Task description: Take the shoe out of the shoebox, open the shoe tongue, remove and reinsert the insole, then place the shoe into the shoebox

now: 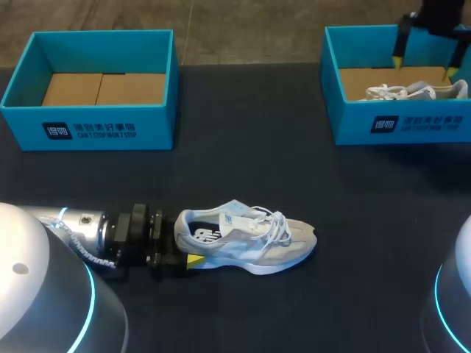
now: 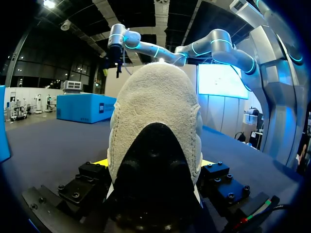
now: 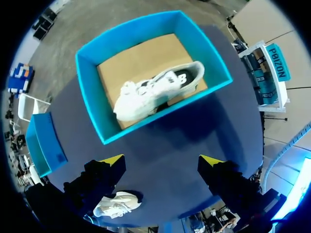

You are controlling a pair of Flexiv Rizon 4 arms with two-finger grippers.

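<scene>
1. Clenched on the heel of the shoe (image 1: 250, 239), the left hand (image 1: 185, 243) shows one yellow tip against the heel's near side in the head view. In the left wrist view a tip sits at each side of the heel.
2. Under them the desk (image 1: 250, 162) is a dark, matte surface across the frame. On it the shoe lies in the lower middle of the frame, heel to the left and toe to the right, with white laces loose over the tongue.
3. At the upper left of the frame stands the left shoebox (image 1: 92, 132), teal, with its brown cardboard floor showing.
4. At the upper right stands the right shoebox (image 1: 397, 121), the same teal. A second shoe (image 1: 416, 91), pale with white laces, lies inside it on the cardboard.
5. From the lower left corner the left arm (image 1: 88, 228) runs low and nearly level over the desk, its hand pointing toward the right of the frame.
6. At the upper right corner the right hand (image 1: 424, 65) hangs released above the right shoebox — fingers spread, tips down, nothing between them.
7. Seen from the right wrist, the right shoebox (image 3: 90, 97) and second shoe (image 3: 155, 90) lie ahead of the spread fingers, well apart from them. The shoe (image 3: 116, 204) on the desk shows beside one finger.
</scene>
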